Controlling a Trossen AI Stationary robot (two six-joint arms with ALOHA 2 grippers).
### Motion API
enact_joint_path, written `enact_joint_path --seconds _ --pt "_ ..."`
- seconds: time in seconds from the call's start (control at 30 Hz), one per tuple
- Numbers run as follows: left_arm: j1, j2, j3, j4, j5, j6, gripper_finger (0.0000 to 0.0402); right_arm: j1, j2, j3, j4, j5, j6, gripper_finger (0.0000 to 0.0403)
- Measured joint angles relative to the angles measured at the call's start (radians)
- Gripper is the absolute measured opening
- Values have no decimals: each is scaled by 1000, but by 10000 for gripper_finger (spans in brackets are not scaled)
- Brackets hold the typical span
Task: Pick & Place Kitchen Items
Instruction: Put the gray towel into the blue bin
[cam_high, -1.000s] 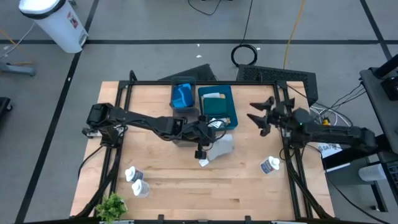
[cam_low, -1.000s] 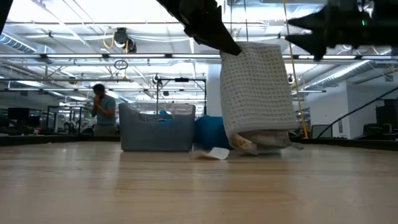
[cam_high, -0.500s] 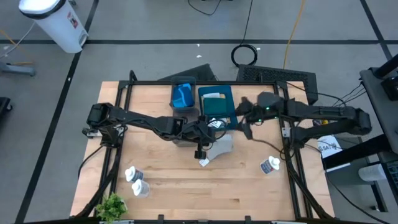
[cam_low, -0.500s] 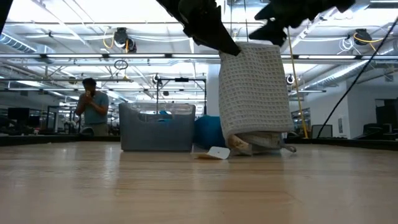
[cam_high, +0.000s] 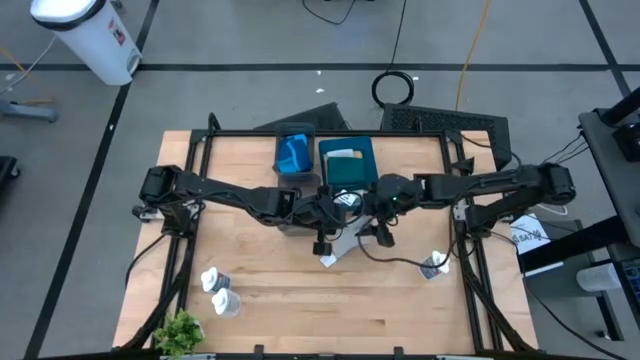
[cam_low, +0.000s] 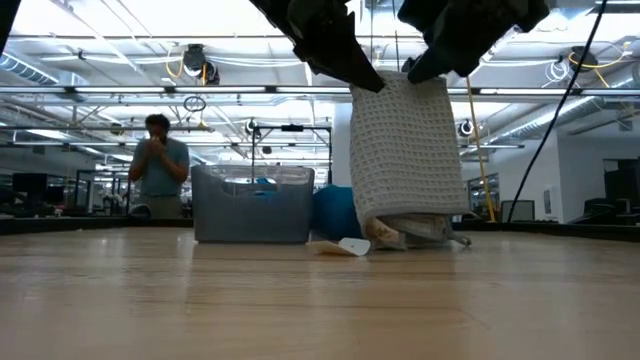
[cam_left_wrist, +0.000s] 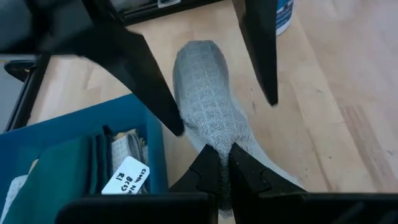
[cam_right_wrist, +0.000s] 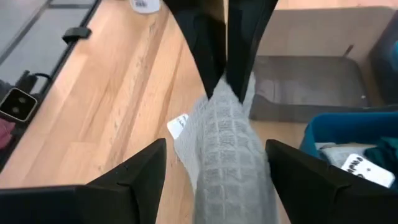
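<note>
Left gripper (cam_left_wrist: 219, 163) clamped tight on the top edge of the grey cloth (cam_low: 408, 150), holding it up above mid-table so it hangs with its lower end on the wood beside the teal tray (cam_high: 366, 150). Right gripper (cam_right_wrist: 214, 155) spread wide, one finger either side of the same cloth just to the right of the left one's pinch — not closed on it. White tag (cam_low: 352, 245) at the cloth's foot, lying on the table (cam_high: 300, 300). Grey tray (cam_low: 252, 210) next to the teal one. White bottles (cam_high: 218, 290) near the front left by the plant (cam_high: 180, 328); another bottle (cam_high: 432, 266) front right. Person (cam_low: 158, 165) standing in the room beyond.
</note>
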Motion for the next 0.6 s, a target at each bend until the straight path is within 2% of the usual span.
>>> enact_joint_path --seconds 0.17,0.27,0.47,0.6 --pt "0 0 0 1 -6 -2 10 2 47 0 -1 73 -10 242" --pt "0 0 0 0 -6 -6 14 3 48 0 -7 102 -34 221" --pt "-2 0 0 2 -6 -39 17 3 33 0 -5 100 -38 129" --pt "-2 0 -1 24 -6 -101 48 3 19 0 -14 97 -39 48"
